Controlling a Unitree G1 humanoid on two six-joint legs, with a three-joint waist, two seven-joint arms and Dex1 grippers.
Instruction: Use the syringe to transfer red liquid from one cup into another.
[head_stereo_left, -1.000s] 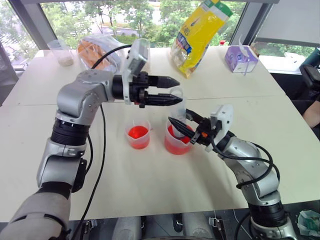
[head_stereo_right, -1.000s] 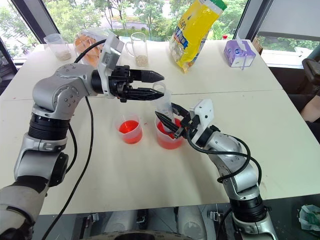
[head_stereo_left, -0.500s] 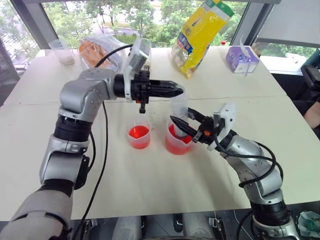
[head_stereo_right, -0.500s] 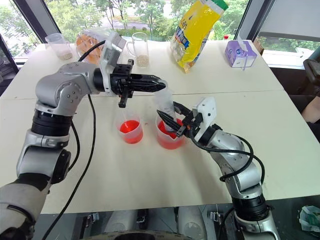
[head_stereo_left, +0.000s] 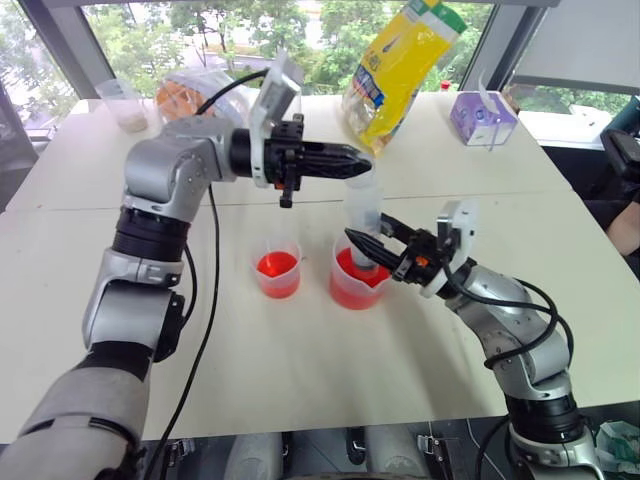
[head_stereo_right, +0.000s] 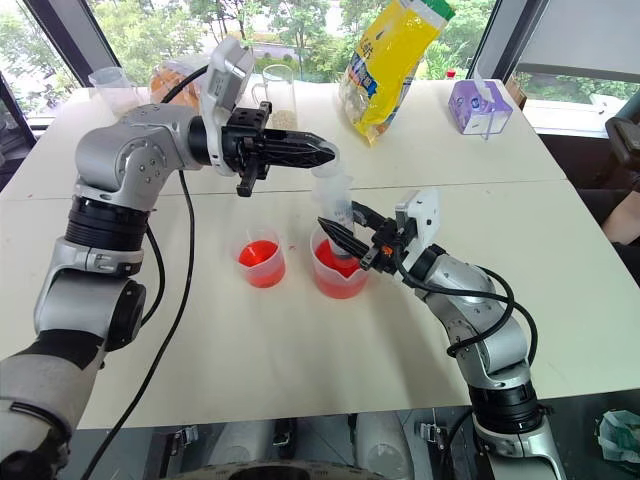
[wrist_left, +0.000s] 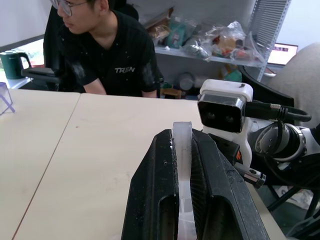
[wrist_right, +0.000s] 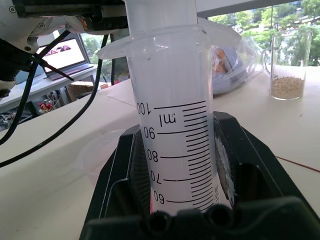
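Right wrist view: right gripper (head_stereo_right: 343, 235) clamps the syringe (wrist_right: 172, 130) barrel upright over the spouted beaker (head_stereo_right: 337, 272), mid-desk; left gripper (head_stereo_right: 325, 154) pinches the plunger top, apparently to draw red liquid (head_stereo_left: 357, 282).

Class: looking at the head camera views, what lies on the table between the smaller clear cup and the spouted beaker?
Nothing: a bare strip of table separates the smaller cup from the spouted beaker in both head views.

Silver-grey jointed arms (head_stereo_left: 165, 180) with black bands; loose black cables; white wrist cameras; black fingers (head_stereo_left: 340, 158).
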